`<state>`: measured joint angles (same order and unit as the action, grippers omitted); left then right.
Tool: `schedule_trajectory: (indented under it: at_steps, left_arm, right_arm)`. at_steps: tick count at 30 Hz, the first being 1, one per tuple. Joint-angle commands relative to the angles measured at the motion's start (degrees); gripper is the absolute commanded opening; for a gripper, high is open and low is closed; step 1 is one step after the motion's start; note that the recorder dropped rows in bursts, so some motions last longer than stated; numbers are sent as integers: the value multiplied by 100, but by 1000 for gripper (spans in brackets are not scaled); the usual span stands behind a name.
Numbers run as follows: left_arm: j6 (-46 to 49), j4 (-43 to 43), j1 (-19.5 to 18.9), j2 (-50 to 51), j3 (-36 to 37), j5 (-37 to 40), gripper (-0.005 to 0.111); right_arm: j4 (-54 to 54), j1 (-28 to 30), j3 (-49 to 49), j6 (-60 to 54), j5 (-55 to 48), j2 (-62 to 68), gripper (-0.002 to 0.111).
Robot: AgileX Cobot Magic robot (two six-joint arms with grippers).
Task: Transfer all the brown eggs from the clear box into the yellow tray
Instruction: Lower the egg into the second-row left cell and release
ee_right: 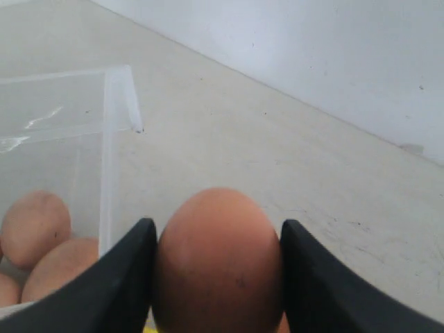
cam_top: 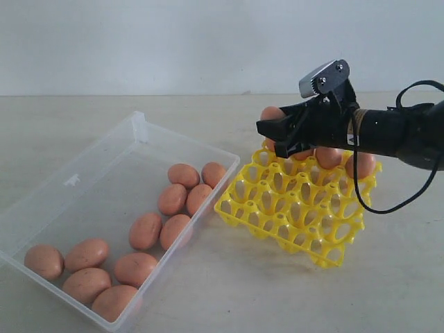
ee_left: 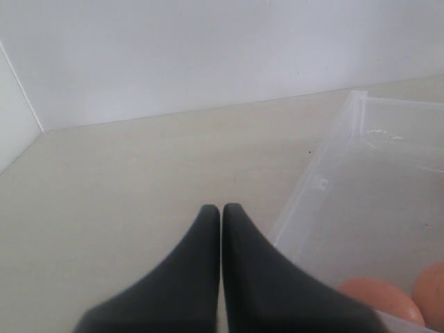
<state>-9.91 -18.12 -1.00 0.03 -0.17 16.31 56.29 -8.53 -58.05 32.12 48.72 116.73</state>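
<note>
My right gripper (cam_top: pixel 270 137) is shut on a brown egg (cam_top: pixel 272 113) and holds it just above the far left corner of the yellow tray (cam_top: pixel 291 222). The right wrist view shows this egg (ee_right: pixel 216 257) filling the gap between the two black fingers (ee_right: pixel 135 274). Three eggs (cam_top: pixel 328 157) sit along the tray's far row, partly hidden by the arm. The clear box (cam_top: pixel 104 184) on the left holds several brown eggs (cam_top: pixel 184 175), grouped at its near and right parts. My left gripper (ee_left: pixel 221 208) is shut on nothing, beside the box wall (ee_left: pixel 326 187).
The box has a clasp tab (cam_top: pixel 139 125) on its far rim. A black cable (cam_top: pixel 374 201) loops down from the right arm over the tray's right side. A pale wall stands behind the table. Bare tabletop (cam_top: pixel 229 291) lies in front of the tray and box.
</note>
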Motion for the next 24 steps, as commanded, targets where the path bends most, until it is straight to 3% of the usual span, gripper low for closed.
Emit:
schedule_trajectory:
  at_steps: [1, 7, 15, 19, 24]
  left_arm:
    - [-39, 10, 22, -3, 17, -27, 1]
    - [-39, 10, 22, -3, 17, -27, 1]
    - [-39, 10, 22, -3, 17, -27, 1]
    - [-39, 10, 22, -3, 17, -27, 1]
    - [-39, 10, 22, -3, 17, -27, 1]
  right_arm:
    - [169, 0, 10, 266, 136, -8, 0]
    - [1374, 0, -167, 1043, -272, 31, 0]
    - [3008, 0, -1473, 3386, 181, 447, 0]
    - [3305, 0, -1461, 3374, 29, 579, 0]
    - [3227, 0, -1461, 2570, -315, 779, 0]
